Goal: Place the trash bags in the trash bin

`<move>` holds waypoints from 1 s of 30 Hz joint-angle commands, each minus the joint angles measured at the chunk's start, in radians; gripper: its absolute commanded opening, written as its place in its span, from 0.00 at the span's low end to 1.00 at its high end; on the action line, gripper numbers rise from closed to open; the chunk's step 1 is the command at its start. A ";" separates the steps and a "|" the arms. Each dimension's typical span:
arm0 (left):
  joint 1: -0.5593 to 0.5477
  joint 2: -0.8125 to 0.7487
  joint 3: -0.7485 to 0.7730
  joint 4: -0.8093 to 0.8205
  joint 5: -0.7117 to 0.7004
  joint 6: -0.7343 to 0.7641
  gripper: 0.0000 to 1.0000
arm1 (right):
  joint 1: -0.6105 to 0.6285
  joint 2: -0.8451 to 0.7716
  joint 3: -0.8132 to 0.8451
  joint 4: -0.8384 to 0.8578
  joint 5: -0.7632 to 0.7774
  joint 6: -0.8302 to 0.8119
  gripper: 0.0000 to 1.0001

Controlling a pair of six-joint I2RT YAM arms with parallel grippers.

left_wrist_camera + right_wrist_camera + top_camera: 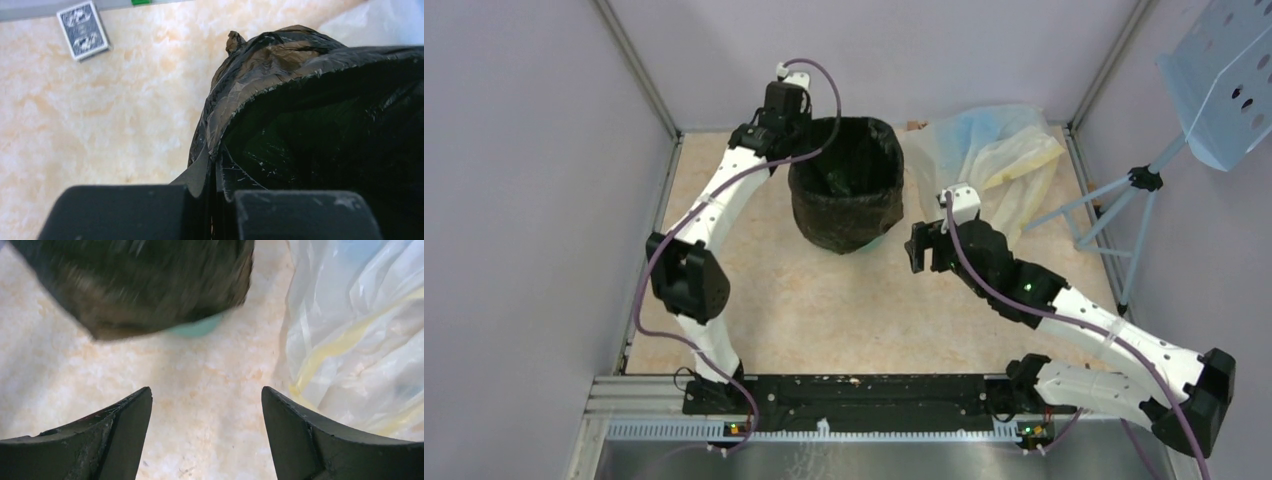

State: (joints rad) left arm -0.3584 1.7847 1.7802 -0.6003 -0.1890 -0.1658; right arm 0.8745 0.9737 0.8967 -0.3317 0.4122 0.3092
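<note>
The trash bag [844, 185] drapes over the trash bin [197, 329]; the left gripper [212, 210] pinches its rim fold, so a hard tug could tear the film or tip the bin; the right gripper [206, 432] hangs spread nearby.

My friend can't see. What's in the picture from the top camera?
A black trash bag lines a mint-green bin, draped down its outside. The left arm reaches the bag's rim with its jaws; the right arm hovers beside the bin, jaws open, near a pale plastic heap.
</note>
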 commanded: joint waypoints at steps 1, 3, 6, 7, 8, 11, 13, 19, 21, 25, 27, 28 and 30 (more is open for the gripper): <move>0.014 0.124 0.195 0.043 0.014 -0.036 0.00 | -0.005 -0.147 -0.128 0.144 -0.056 -0.015 0.80; 0.013 0.181 0.255 0.038 0.030 -0.057 0.04 | -0.005 -0.218 -0.212 0.196 -0.082 -0.032 0.80; 0.013 0.201 0.289 0.041 0.077 -0.085 0.35 | -0.005 -0.300 -0.326 0.275 -0.088 -0.048 0.81; 0.014 0.193 0.286 0.045 0.095 -0.090 0.48 | -0.005 -0.320 -0.352 0.288 -0.073 -0.039 0.82; 0.015 0.179 0.277 0.051 0.112 -0.092 0.57 | -0.005 -0.334 -0.367 0.296 -0.067 -0.035 0.83; 0.014 0.110 0.231 0.071 0.158 -0.094 0.77 | -0.005 -0.328 -0.362 0.279 -0.119 -0.043 0.85; 0.015 0.047 0.187 0.079 0.175 -0.089 0.85 | -0.007 -0.304 -0.370 0.301 -0.128 -0.040 0.85; 0.017 -0.195 -0.032 0.083 0.104 -0.116 0.99 | -0.176 -0.239 -0.383 0.361 -0.255 0.027 0.85; 0.027 -0.320 -0.154 0.102 0.038 -0.145 0.99 | -0.302 -0.229 -0.377 0.367 -0.330 0.077 0.84; 0.037 -0.586 -0.526 0.321 -0.015 -0.182 0.99 | -0.472 -0.250 -0.378 0.393 -0.287 0.114 0.84; 0.038 -0.714 -0.724 0.457 -0.039 -0.181 0.99 | -0.475 -0.270 -0.393 0.411 -0.149 0.101 0.84; 0.038 -0.769 -0.817 0.521 -0.057 -0.178 0.99 | -0.476 -0.284 -0.398 0.410 -0.089 0.101 0.84; 0.039 -0.860 -0.970 0.643 -0.081 -0.166 0.99 | -0.476 -0.320 -0.432 0.455 -0.039 0.048 0.84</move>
State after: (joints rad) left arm -0.3214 1.0336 1.0626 -0.2424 -0.1936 -0.3214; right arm 0.4042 0.7197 0.5034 0.0154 0.2207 0.3904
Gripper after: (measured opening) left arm 0.987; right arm 0.841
